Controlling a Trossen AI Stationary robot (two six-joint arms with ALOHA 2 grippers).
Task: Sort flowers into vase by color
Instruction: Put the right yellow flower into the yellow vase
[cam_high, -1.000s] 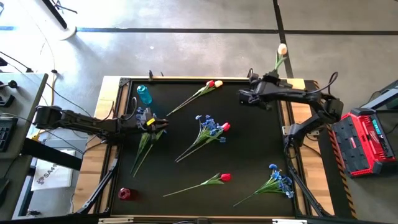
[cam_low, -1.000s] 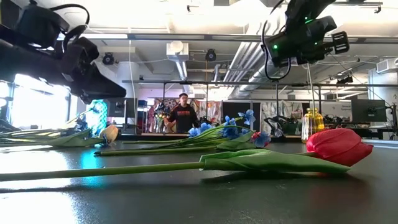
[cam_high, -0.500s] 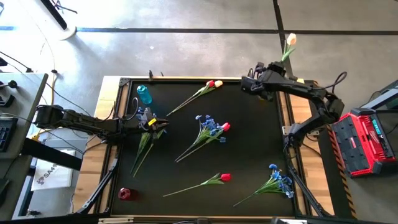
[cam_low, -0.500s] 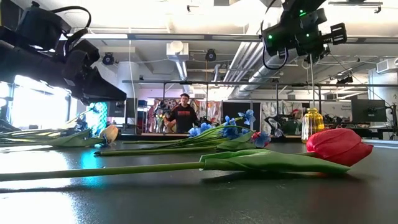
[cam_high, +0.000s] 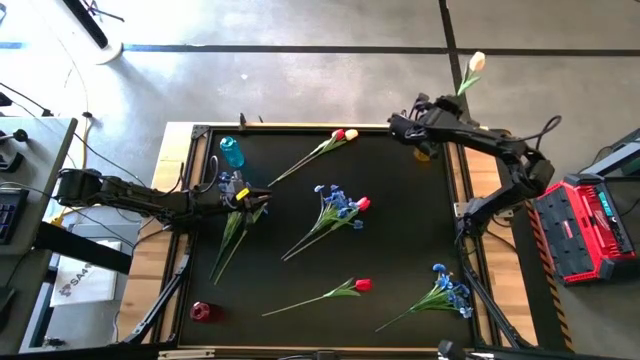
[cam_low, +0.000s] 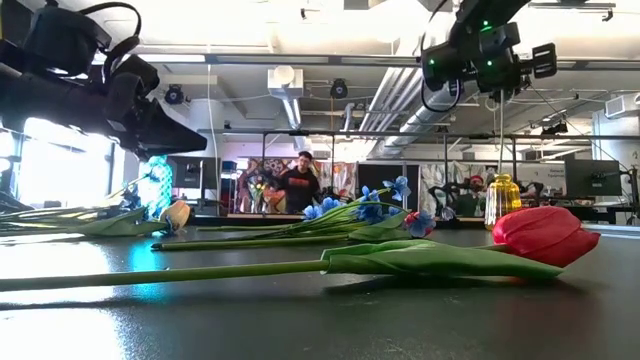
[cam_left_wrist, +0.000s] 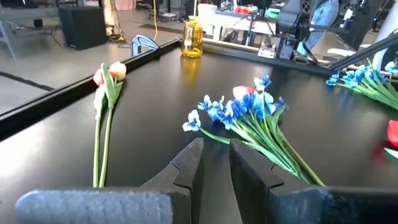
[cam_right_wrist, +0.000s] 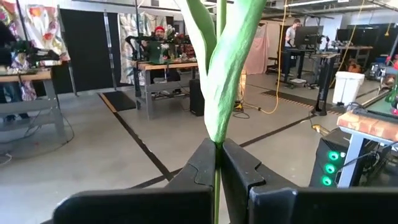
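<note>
My right gripper (cam_high: 430, 110) is above the table's far right corner, shut on a cream-yellow tulip whose head (cam_high: 477, 62) stands high. A yellow vase (cam_low: 503, 200) stands below it. My left gripper (cam_high: 246, 197) hovers at the left, its fingers (cam_left_wrist: 189, 165) a narrow gap apart and holding nothing. It is over a bunch of stems (cam_high: 228, 235) with a cream tulip head (cam_high: 243, 198). A red and a cream tulip (cam_high: 340, 135) lie at the far edge. Blue sprays with a red tulip (cam_high: 338, 205) lie mid-table. A red tulip (cam_high: 360, 286) and a blue spray (cam_high: 450, 290) lie near the front. My right gripper pinches the tulip's green stem (cam_right_wrist: 217, 155) between its two fingers, just below where the leaf (cam_right_wrist: 227, 68) starts. The fingers come about level from the table's right and lie across the stem. The tulip stands nearly upright, clear of the table. Its lower stem (cam_low: 500, 140) hangs toward the yellow vase's mouth.
A blue vase (cam_high: 231, 152) stands at the far left and a red vase (cam_high: 201, 311) at the near left corner. A raised black rim (cam_high: 300, 127) edges the table. A person (cam_low: 298, 185) stands in the room beyond.
My right gripper has moved toward the table's far right corner with the cream tulip and turned, so that the tulip's head now stands farther out beyond the far edge. The stem now hangs over the yellow vase.
</note>
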